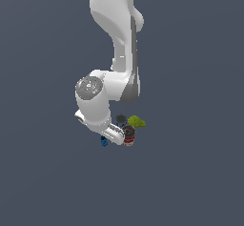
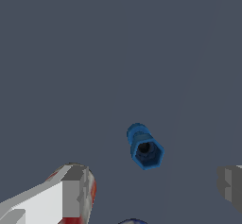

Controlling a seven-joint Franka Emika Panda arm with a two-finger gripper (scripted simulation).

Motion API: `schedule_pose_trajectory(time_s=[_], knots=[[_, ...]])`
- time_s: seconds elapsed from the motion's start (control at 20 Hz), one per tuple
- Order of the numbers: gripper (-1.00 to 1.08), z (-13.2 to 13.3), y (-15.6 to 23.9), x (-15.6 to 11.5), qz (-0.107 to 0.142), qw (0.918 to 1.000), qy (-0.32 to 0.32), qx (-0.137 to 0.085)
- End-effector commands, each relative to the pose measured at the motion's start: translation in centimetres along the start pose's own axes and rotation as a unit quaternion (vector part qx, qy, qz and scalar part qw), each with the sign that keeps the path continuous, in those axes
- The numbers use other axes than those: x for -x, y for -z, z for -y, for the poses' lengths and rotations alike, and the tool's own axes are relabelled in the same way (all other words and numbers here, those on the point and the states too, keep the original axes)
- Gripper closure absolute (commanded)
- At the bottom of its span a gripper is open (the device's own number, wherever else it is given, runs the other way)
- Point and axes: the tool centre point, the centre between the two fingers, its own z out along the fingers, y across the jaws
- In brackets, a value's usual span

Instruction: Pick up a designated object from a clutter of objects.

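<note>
Dark grey floor spreads everywhere, flat and bare, with a small bunch of things under the white robot arm (image 1: 116, 39).

From the wrist view, the claw (image 2: 153, 190) is wide apart. One finger (image 2: 52, 197) shows on one side and the tip of the other on the far side, with nothing held between them. The blue piece (image 2: 143, 146) lies in the gap between the two fingers, a bit ahead of them. It is longer than it is wide, and its long way points from the claw outward, with a six-sided end and a dark hole facing the camera. So I think the claw only has to go down and close across its thin middle.

In the exterior view the blue piece (image 1: 104, 141) sits at the left edge of the bunch, just beside the claw.

I count one blue piece, one red-and-white can (image 1: 128, 135), one yellow-green lump (image 1: 137, 121) and one dark round thing (image 1: 121, 119). The can is very near one finger, so it may get bumped.
</note>
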Motion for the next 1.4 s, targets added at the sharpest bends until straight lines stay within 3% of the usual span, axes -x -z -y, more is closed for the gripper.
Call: schedule_pose_trajectory(time_s=[0.0, 0.35, 1.05, 1.1, 1.35], knots=[[-0.92, -0.2, -0.7, -0.2, -0.002, 1.0, -0.009, 0.0], [-0.92, -0.3, -1.2, -0.2, -0.001, 0.9999, -0.011, 0.001], [-0.92, -0.3, -6.0, -0.3, -0.002, 0.9999, -0.013, 0.001], [1.08, -0.3, -6.0, -0.3, -0.002, 0.9999, -0.013, 0.001], [1.08, -0.3, -6.0, -0.3, -0.002, 0.9999, -0.013, 0.001]])
